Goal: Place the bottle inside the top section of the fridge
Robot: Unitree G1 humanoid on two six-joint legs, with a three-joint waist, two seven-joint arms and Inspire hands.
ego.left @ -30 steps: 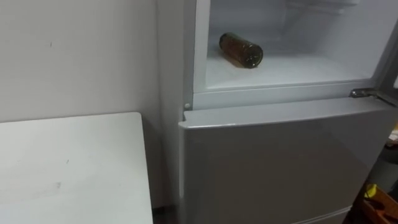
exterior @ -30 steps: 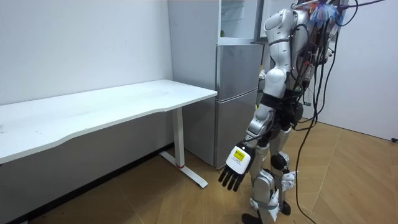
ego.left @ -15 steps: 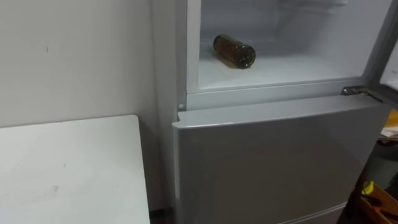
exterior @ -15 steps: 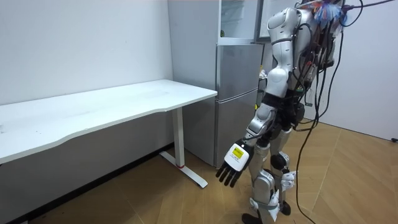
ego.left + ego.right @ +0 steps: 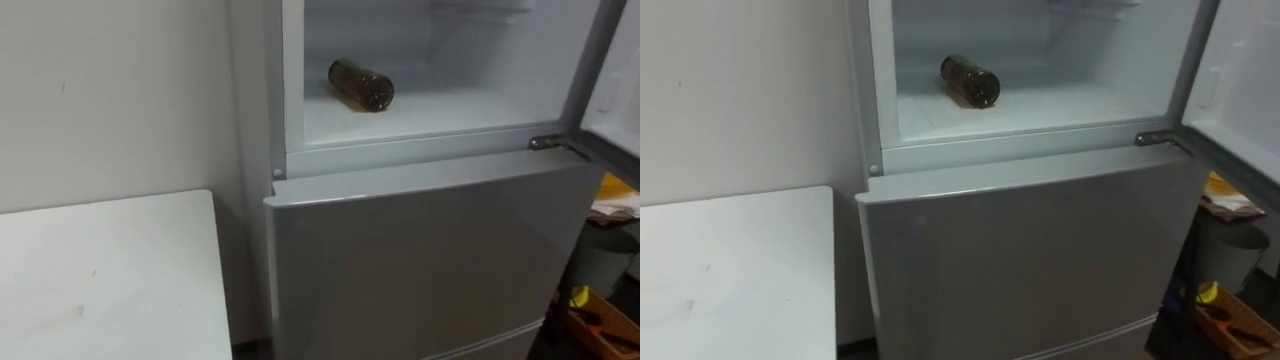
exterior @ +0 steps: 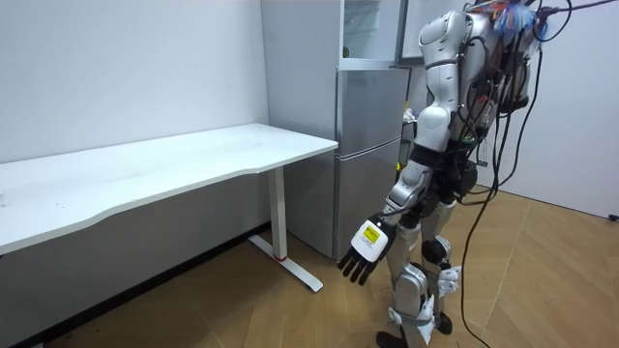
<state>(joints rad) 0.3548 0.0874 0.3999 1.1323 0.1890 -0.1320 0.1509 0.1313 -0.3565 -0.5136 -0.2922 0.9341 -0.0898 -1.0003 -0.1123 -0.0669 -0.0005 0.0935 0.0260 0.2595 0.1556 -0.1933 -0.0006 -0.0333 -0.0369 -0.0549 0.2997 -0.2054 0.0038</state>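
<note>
left hand (image 6: 363, 256) hangs low beside the robot's thigh, fingers straight and loose, pointing at the floor, holding nothing. the robot stands upright facing the fridge.

white table (image 5: 100, 280) is higher than the hand and off to its left, well apart from it. lower fridge door (image 5: 420, 260) is just ahead of the hand and above it. it is shut and nothing touches it. a metal hinge (image 5: 548, 143) sits at the top right corner of that door. the upper door (image 5: 1240, 90) stands swung open, far up and across from the hand.

upper compartment (image 5: 400, 152) is well above the hand, open at the front. the bottle (image 5: 361, 85) lies on its side on the compartment floor, nearer the left wall, set back from the front lip, one round end facing out. can't tell which end that is.

judgement: the bottle is already placed, so the step in hand looks like clearing off and finishing. to do it well, keep the hand low and loose, away from the table edge and the lower door. don't knock the fridge body, because a bottle on its side could roll toward the lip. if the upper door gets shut, it should swing slowly and seat without a slam. check the bottle is clear of the door's path before that.
</note>
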